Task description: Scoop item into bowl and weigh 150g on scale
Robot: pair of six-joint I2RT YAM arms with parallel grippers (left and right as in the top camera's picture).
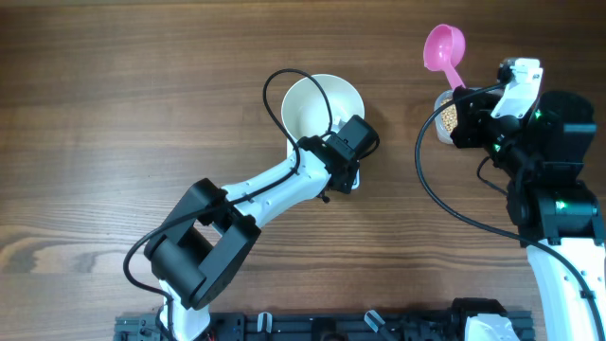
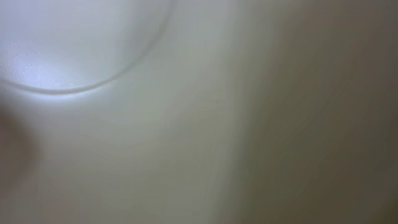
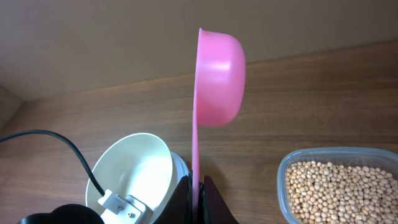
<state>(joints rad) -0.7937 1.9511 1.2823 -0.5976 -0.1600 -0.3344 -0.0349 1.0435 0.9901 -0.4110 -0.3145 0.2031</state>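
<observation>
A pink scoop (image 3: 217, 74) stood on edge, its round cup uppermost, over the brown wooden desk (image 1: 114, 95). A clear plastic tub (image 3: 281, 180) sat near it.

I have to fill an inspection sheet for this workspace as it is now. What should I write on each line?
Surface: brown wooden table; no spills seen.
Job's things: white bowl is empty; beans lie in the clear tub; scale not clearly seen.
Clutter: nothing seen.
End effectors: left end effector is shut beside the bowl, as far as visible; right end effector is shut on the handle of the empty pink scoop.
Cables: one black cable loops over the bowl; a second cable curves beside the right arm.
Surroundings: dark rail at the near table edge.
</observation>
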